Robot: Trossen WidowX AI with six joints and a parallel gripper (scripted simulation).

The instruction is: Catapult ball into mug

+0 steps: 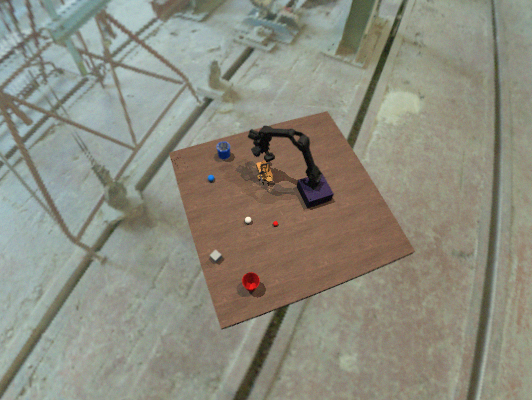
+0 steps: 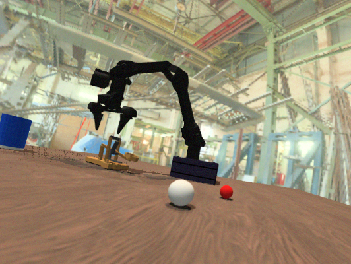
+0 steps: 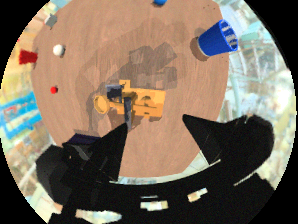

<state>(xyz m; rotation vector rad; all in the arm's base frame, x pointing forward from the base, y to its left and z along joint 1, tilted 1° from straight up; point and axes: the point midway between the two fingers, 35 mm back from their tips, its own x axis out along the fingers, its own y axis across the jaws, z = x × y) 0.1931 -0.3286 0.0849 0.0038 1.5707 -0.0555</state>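
The orange catapult (image 1: 263, 172) (image 2: 115, 165) (image 3: 158, 95) stands on the table, with dark parts across its frame. Its round cup (image 3: 101, 104) looks empty in the wrist view. The blue mug (image 1: 223, 150) (image 2: 14, 132) (image 3: 212, 41) stands upright, beyond the catapult's end opposite the cup and off to one side. A white ball (image 1: 248, 220) (image 2: 181, 193) (image 3: 59, 49), a smaller red ball (image 1: 275, 224) (image 2: 226, 192) (image 3: 54, 90) and a blue ball (image 1: 211, 178) (image 3: 160, 1) lie apart on the table. My gripper (image 1: 263, 154) (image 2: 108, 131) (image 3: 155, 121) is open and empty above the catapult, not touching it.
A red cup (image 1: 251, 281) (image 3: 27, 57) and a light grey cube (image 1: 215, 255) (image 3: 51, 20) stand toward the table's far end from the mug. The arm's dark purple base (image 1: 315, 192) (image 2: 194, 169) is on the catapult's cup side. The mug stands near a table edge.
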